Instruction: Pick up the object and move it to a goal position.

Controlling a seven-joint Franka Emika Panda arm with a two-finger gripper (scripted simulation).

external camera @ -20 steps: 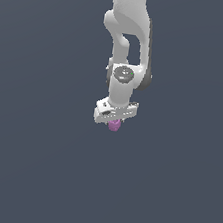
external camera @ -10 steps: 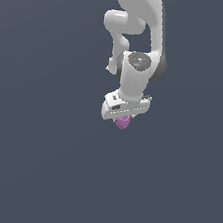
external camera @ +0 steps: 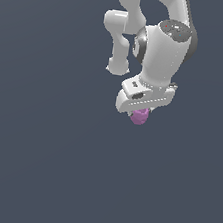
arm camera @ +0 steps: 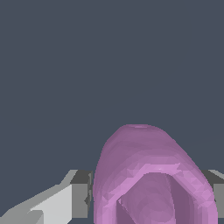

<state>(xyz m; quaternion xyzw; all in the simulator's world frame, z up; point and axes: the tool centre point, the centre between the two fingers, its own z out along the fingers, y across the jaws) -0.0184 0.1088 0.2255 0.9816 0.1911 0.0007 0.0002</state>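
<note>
Arm (external camera: 161, 45) reaches down over a plain grey ground with no goal marker in view. Gripper (external camera: 143, 110) pinches the object (external camera: 140, 116): the pink-purple blob sits between the jaws, protruding below them. In the wrist view the object (arm camera: 151, 179) fills the gap, a finger (arm camera: 81, 192) against its flank. Step in hand, by judgement: transport. Next move calls for a firm hold during carriage to the goal.
</note>
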